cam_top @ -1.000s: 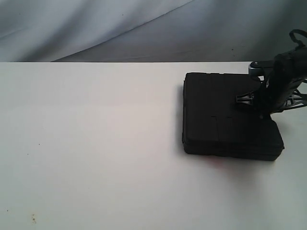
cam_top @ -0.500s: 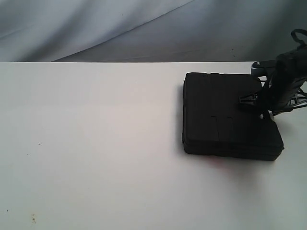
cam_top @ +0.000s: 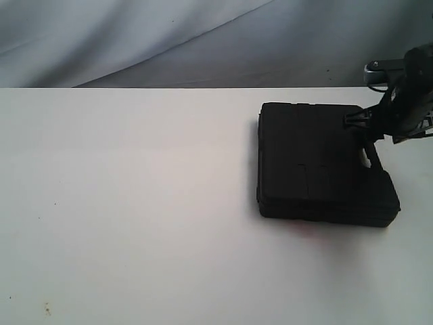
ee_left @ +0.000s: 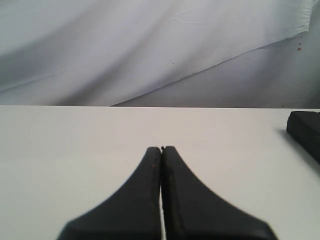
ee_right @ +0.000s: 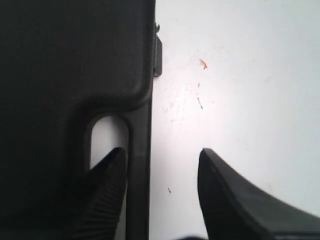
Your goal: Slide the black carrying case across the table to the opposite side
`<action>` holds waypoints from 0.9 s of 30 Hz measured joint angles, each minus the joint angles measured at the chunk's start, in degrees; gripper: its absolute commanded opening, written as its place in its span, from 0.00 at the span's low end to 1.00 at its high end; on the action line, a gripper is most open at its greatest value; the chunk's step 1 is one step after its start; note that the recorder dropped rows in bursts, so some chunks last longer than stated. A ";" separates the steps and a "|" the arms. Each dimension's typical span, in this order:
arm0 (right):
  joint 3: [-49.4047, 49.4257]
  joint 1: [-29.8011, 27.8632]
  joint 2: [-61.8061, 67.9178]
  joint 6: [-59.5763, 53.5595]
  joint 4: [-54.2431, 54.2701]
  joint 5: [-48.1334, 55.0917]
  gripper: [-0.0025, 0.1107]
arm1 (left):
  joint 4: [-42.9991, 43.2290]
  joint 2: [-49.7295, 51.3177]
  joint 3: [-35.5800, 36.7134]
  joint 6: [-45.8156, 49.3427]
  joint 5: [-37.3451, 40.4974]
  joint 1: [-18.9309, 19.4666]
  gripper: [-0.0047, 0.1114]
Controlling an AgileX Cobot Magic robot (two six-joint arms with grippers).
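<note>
The black carrying case (cam_top: 318,162) lies flat at the right of the white table (cam_top: 135,203). My right gripper (cam_top: 365,128) hangs over the case's far right corner, by its handle. In the right wrist view the right gripper (ee_right: 162,151) is open. One finger sits over the handle slot, the other over bare table (ee_right: 240,75), and the handle bar (ee_right: 139,165) runs between them, ungripped. My left gripper (ee_left: 161,148) is shut and empty above the table (ee_left: 75,140). Only a corner of the case (ee_left: 306,130) shows there, well off to one side.
A grey cloth backdrop (cam_top: 169,40) hangs behind the table's far edge. A small red smear (ee_right: 202,63) and dark specks mark the tabletop beside the case. White tabletop stretches to the left of the case in the exterior view.
My right arm has lifted and drawn back toward the far right, off the case's top to its corner. The case has not moved.
</note>
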 measured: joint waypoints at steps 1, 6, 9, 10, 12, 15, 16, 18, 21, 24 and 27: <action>0.00 0.08 -0.60 0.00 0.25 0.38 0.40 | 0.00 0.00 0.00 0.00 0.00 0.00 0.04; 0.23 1.16 -5.13 0.00 0.66 2.14 0.40 | 0.00 0.00 0.00 0.00 0.00 0.00 0.04; 2.60 2.62 -9.56 0.00 1.56 1.75 0.40 | 0.00 0.00 0.00 0.00 0.00 0.00 0.04; 3.58 2.99 -10.88 0.00 1.77 1.35 0.40 | 0.00 0.00 0.00 0.00 0.00 0.00 0.04; 6.67 4.15 -15.11 0.00 2.40 0.73 0.40 | 0.00 0.00 0.00 0.00 0.00 0.00 0.04; 11.86 6.67 -22.85 0.96 2.64 0.40 0.40 | 0.00 0.00 0.00 0.00 0.00 0.00 0.04; 13.18 7.25 -24.90 1.58 2.64 0.26 0.40 | 0.00 0.00 0.00 0.00 0.00 0.00 0.04; 16.51 7.89 -29.79 2.59 3.33 -0.49 0.40 | 0.00 0.00 0.00 0.00 0.00 0.00 0.04; 21.62 7.97 -36.63 3.02 4.33 -1.25 0.40 | 0.00 0.00 0.00 0.00 0.00 0.00 0.04; 26.27 7.97 -42.52 3.97 4.33 -1.58 0.40 | 0.00 0.00 0.00 0.00 0.00 0.00 0.04; 29.98 7.97 -47.38 4.74 5.40 -2.87 0.40 | 0.00 0.00 0.00 0.00 0.00 0.00 0.04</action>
